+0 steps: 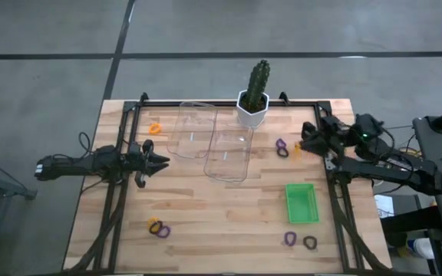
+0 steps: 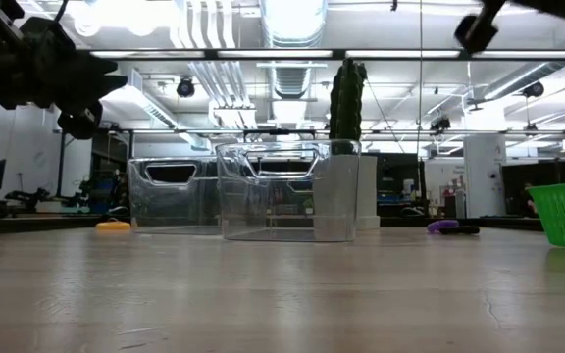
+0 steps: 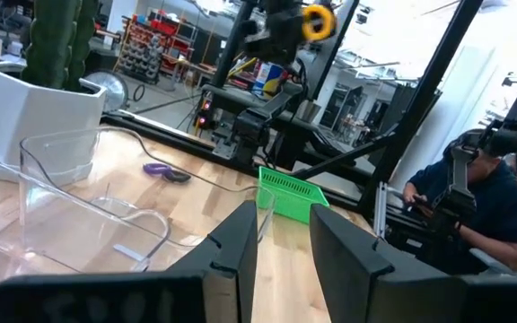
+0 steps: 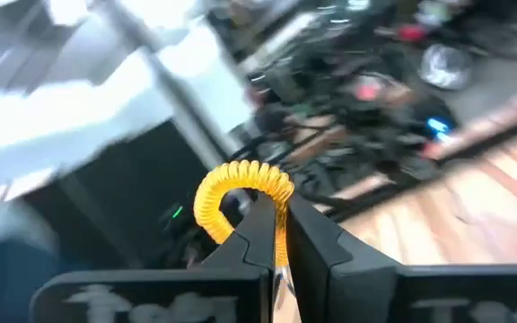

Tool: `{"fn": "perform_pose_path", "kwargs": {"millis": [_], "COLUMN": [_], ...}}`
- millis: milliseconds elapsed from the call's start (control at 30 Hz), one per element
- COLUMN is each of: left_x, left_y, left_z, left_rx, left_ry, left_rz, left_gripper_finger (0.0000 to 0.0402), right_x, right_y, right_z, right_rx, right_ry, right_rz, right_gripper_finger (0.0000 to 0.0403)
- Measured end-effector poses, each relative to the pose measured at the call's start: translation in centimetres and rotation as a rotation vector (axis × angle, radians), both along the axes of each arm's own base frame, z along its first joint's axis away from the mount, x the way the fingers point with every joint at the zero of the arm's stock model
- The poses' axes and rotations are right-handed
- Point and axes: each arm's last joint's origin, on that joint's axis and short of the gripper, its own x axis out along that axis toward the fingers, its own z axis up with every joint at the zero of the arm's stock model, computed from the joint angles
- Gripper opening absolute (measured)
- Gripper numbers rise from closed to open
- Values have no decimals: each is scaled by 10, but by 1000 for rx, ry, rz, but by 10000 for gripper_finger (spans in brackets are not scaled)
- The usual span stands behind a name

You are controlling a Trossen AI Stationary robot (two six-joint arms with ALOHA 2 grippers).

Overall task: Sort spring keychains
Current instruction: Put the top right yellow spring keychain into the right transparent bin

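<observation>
My right gripper (image 4: 276, 224) is up in the air near the table's right far corner (image 1: 299, 146), shut on an orange spring keychain (image 4: 240, 190); the left wrist view shows that keychain (image 3: 318, 21) too. My left gripper (image 3: 284, 242) is open and holds nothing, hovering left of the clear bins (image 1: 159, 162). On the table lie an orange keychain (image 1: 155, 129), a purple and black pair (image 1: 282, 147), a yellow, black and purple cluster (image 1: 158, 228), a purple one (image 1: 290, 239) and a black one (image 1: 310, 242). My right gripper pinches the orange keychain between its two fingertips (image 4: 260, 215), on the coil's loop at the side nearest the fingers (image 4: 260, 184). The keychain is lifted clear of the table and the rest of its loop stands out beyond the fingertips.
Two clear plastic bins (image 1: 194, 130) (image 1: 230, 153) stand at the table's middle, with a cactus in a white pot (image 1: 253, 100) at the far edge. A green basket (image 1: 301, 202) sits at the right near side. A person (image 3: 474, 206) sits beyond the table.
</observation>
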Motion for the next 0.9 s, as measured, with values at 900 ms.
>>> {"fn": "perform_pose_path", "kwargs": {"millis": [900], "left_x": [0], "left_y": [0], "left_z": [5], "left_rx": [33], "left_ry": [-51], "left_rz": [5], "left_gripper_finger": [98], "right_x": [159], "right_y": [6], "right_z": [-2], "right_rx": [-376], "right_ry": [694], "right_rz": [-277], "right_gripper_finger": [13]}}
